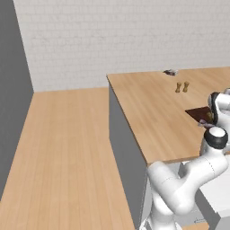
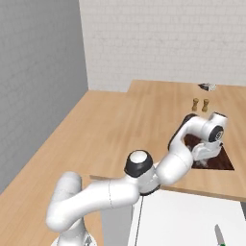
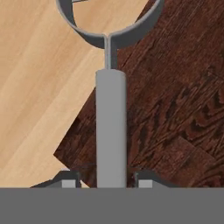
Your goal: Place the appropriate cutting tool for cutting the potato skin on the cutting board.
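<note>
Your two-finger gripper (image 3: 110, 180) is open around the straight handle of the slim grey metal peeler (image 3: 110, 127). It is over a corner of the flat dark brown cutting board (image 3: 175, 113), loop head reaching past the edge above the light wood countertop (image 3: 39, 87).

Glossy white rounded arm (image 2: 110, 192) segments with dark joint rings
</note>
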Motion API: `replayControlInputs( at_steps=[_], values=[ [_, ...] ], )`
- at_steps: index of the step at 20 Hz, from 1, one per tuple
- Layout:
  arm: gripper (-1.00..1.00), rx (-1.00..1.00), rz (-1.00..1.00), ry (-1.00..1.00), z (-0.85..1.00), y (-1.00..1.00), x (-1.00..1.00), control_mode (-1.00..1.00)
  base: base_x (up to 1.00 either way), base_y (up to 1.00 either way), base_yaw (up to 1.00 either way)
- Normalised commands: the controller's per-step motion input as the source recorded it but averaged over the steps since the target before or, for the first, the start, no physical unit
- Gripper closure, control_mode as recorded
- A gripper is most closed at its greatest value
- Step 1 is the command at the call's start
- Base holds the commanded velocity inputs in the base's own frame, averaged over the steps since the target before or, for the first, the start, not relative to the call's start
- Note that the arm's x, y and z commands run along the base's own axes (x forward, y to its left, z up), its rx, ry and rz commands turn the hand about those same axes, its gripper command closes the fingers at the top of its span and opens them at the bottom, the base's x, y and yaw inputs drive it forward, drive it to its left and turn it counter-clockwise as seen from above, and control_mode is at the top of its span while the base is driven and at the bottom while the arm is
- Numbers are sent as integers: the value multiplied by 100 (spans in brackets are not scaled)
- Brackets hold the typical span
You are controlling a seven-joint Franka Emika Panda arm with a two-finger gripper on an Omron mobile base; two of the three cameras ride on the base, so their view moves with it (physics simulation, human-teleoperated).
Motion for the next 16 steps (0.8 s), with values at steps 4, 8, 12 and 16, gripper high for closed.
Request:
replayControlInputs(
  at_steps=[4, 8, 12, 16],
  values=[
    [-100, 0, 0, 2, 24, 22, -51, -100, 0, 0, 0],
    [-100, 0, 4, -2, 41, 34, -60, -100, 0, 0, 0],
    [-100, -9, 23, -10, 25, 72, -47, -100, 0, 0, 0],
    [-100, -23, 35, -24, 30, 72, -40, -100, 0, 0, 0]
  ],
)
